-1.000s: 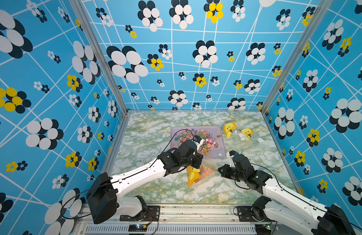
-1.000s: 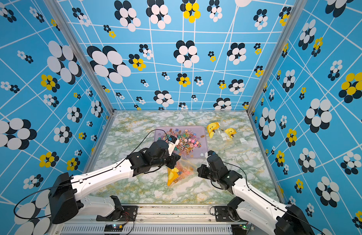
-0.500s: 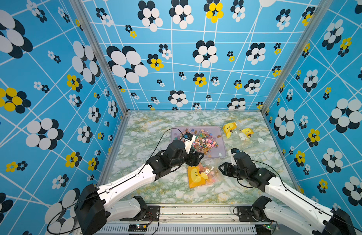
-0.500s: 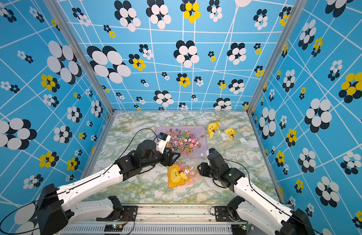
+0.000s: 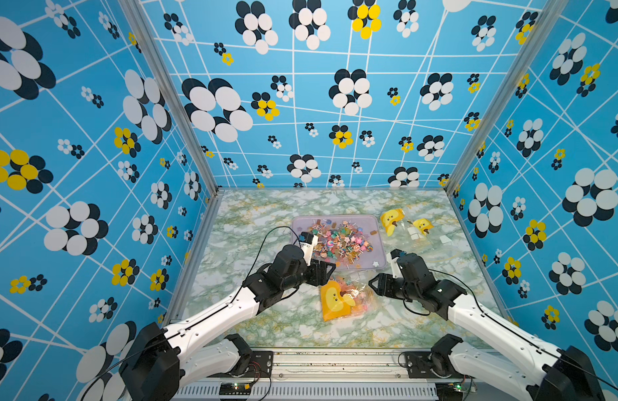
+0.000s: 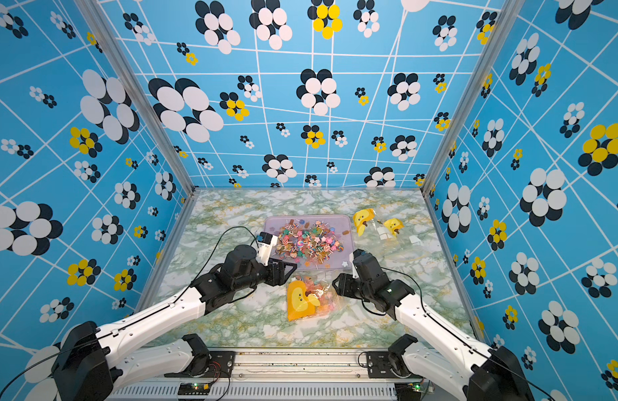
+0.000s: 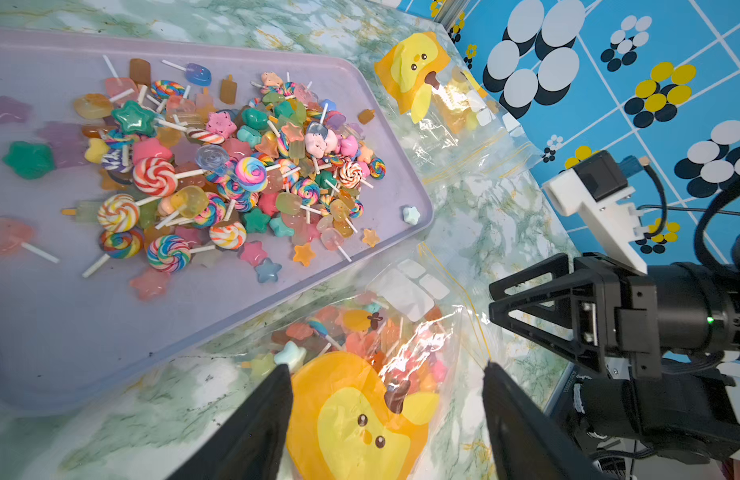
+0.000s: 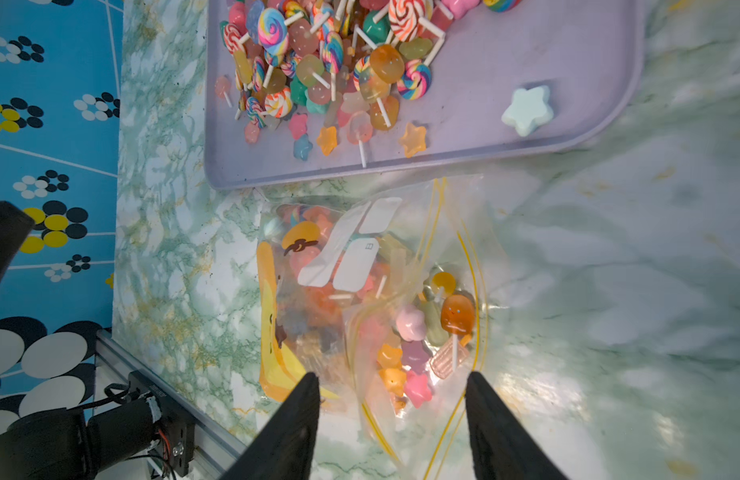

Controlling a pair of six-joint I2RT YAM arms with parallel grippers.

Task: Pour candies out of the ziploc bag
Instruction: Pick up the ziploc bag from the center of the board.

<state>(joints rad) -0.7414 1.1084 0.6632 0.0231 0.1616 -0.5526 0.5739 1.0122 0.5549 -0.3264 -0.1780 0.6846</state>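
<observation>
Left tool [image 5: 330, 274] and right tool [image 5: 374, 286] both released, flanking ziploc bag [image 5: 337, 302] (candies [image 8: 414, 357] inside) flat on counter [image 5: 259, 222] beside tray [image 5: 377, 248].

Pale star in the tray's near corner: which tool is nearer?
Right. Right tool is just robot-side of the pale star; left tool is farther, along the tray's near edge.

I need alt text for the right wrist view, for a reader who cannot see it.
A clear ziploc bag with a yellow cartoon print lies on the green marbled table, some candies inside, its zip end between the two open black jaws of the right gripper. Beyond it, a lilac tray holds a heap of lollipops and star sweets.
</observation>
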